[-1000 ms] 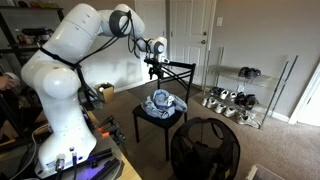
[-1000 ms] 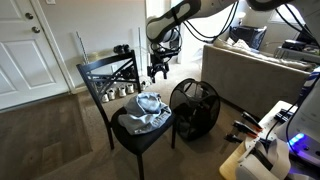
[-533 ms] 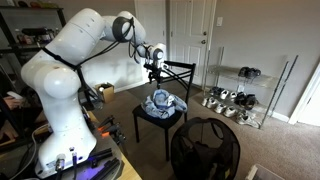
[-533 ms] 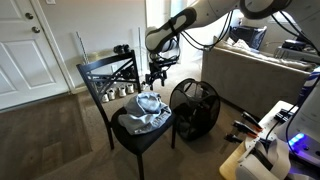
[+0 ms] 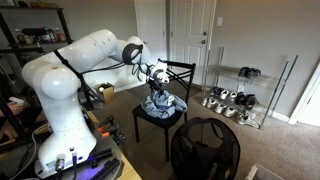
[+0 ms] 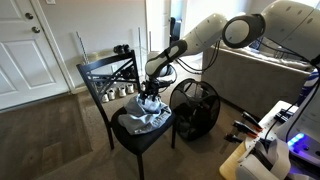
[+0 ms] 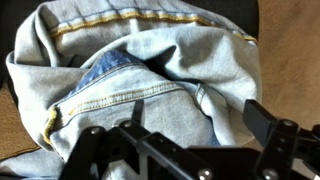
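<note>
My pincer (image 7: 178,140) hangs spread wide and empty, close over the crumpled jeans (image 7: 150,60). The soft denim has slumped in folds on the flat seat of the black chair (image 6: 104,74). Beyond stands a shoe rack (image 5: 240,95).

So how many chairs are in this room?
1: a black chair in mid-room, crumpled jeans on its seat, the open gripper close over them. Others could be out of view.

The jeans (image 6: 143,116) lie on the chair (image 6: 106,76) seat, the hand (image 6: 150,99) just above them.
</note>
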### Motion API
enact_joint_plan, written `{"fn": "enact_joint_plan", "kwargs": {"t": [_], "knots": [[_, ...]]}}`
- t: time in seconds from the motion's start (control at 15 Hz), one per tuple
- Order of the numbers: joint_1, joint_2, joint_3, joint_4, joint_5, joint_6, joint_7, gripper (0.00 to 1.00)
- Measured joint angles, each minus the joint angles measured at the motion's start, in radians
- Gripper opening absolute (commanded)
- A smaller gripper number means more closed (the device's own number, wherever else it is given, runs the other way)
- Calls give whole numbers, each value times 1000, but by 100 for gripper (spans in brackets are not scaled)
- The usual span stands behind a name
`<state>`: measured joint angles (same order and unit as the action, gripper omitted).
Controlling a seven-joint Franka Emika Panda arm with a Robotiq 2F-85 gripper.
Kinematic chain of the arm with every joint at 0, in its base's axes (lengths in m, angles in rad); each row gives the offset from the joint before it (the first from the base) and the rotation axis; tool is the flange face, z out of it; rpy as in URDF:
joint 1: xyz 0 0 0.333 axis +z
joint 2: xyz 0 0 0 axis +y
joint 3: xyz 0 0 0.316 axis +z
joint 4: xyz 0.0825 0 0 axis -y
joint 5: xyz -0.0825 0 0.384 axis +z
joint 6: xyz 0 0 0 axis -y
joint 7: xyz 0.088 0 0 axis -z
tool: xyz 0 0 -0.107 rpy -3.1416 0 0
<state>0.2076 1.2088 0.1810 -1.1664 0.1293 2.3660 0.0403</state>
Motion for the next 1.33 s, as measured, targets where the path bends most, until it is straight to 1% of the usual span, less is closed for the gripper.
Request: {"fn": "enact_joint_plan", "kwargs": {"t": [0.2, 0.4, 0.53, 0.8, 1.0, 1.13, 1.2, 1.27, 1.33], "knots": [[-3, 78, 13, 91, 0, 47, -32, 100], [2, 136, 11, 166, -7, 105, -57, 100], [7, 169, 3, 211, -21, 122, -63, 100], [20, 224, -46, 274, -59, 122, -63, 100], [32, 250, -95, 296, -81, 122, -63, 100], [38, 261, -114, 304, -90, 121, -63, 99], [40, 262, -117, 304, -96, 122, -63, 74], [42, 262, -118, 304, -102, 122, -63, 74], [44, 262, -118, 304, -106, 121, -63, 69]]}}
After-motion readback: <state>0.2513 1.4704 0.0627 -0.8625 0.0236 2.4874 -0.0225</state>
